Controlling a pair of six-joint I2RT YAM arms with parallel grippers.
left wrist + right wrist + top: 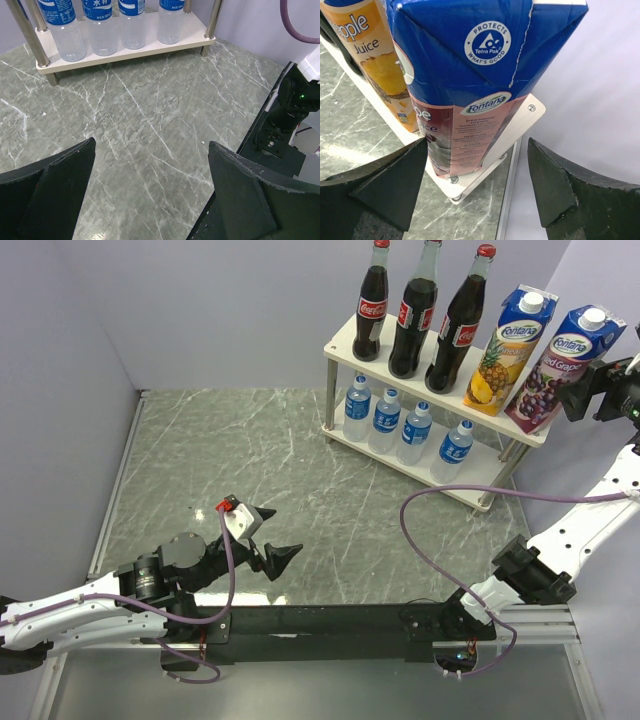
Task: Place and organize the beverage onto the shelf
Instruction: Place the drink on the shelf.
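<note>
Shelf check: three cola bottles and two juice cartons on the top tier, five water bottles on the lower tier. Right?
Not quite: the lower tier of the shelf holds four water bottles, not five, as the top external view shows. Three cola bottles and two juice cartons on the top tier is right.

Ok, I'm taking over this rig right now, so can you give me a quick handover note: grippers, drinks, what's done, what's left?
Grippers: the left gripper is open and empty, over the table near its base. The right gripper is open, jaws just to the right of the grape juice carton, not clamped.
Shelf, top board: three cola bottles, the pineapple juice carton, then the grape carton at the right end. Lower board: four water bottles in a row.
Done: every drink in view is shelved.
Left: probably just back the right gripper off without tipping the carton.
</note>
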